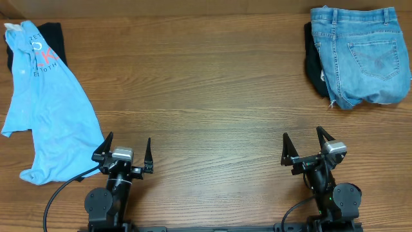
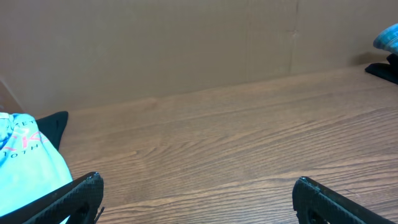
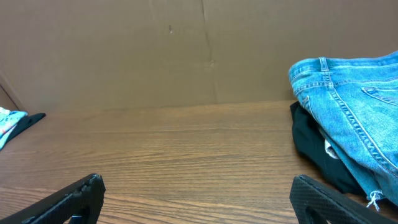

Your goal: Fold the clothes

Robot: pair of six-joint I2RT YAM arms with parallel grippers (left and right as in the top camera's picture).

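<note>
From overhead, my left gripper (image 1: 127,143) and right gripper (image 1: 302,135) sit at the near edge of the table (image 1: 206,84), both with jaws wide apart and nothing between them. I take this as a ready pose that leaves the middle free for folding. The T-shirt (image 1: 48,109) sprawls unfolded on the left, its hem just beside my left gripper, with a left black garment (image 1: 53,33) under its far end. The jeans (image 1: 364,55) lie folded in the far right corner on a right black garment (image 1: 313,64), which looks like a finished stack.

My left wrist view shows the T-shirt (image 2: 25,162) beside my left finger (image 2: 74,199), so it is probably the piece to take next.

My right wrist view shows the jeans (image 3: 354,118) well ahead to the right, apart from my fingers.
</note>
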